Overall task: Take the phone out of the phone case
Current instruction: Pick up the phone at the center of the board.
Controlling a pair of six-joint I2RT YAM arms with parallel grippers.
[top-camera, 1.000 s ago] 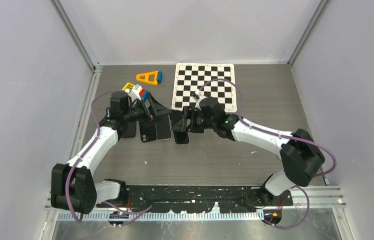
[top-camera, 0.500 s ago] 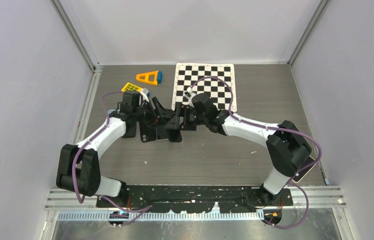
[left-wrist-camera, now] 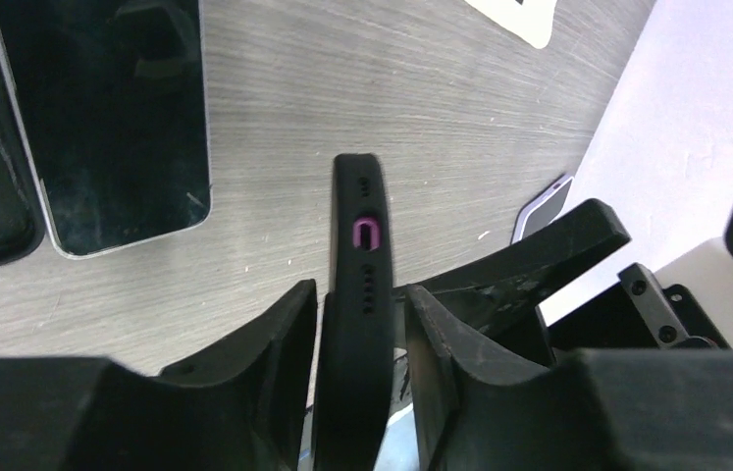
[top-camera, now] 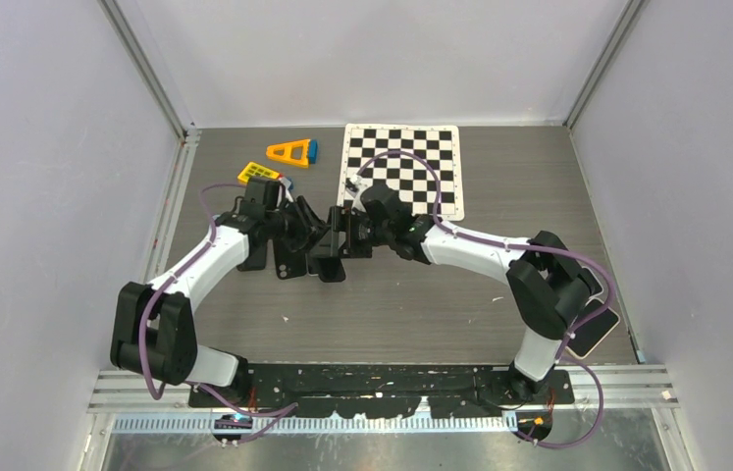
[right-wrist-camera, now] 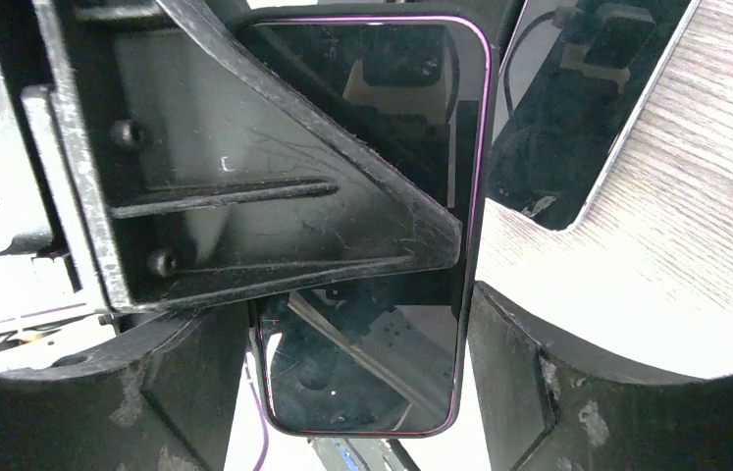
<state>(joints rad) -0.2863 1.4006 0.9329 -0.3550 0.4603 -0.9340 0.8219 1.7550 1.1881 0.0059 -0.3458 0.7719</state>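
Now the cased phone (right-wrist-camera: pixel 372 383) is held above the table's (top-camera: pixel 509 211) middle, long axis across the fingers of the right gripper (right-wrist-camera: pixel 360 312), which clamps its long edges; the left gripper (left-wrist-camera: pixel 359 299) is closing around its far end.

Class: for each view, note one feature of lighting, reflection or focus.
Top external: even light, soft shadows on the table. Left wrist: the bare phone mirrors a dark shape. Right wrist: the cased phone reflects dim clutter; background blown white.
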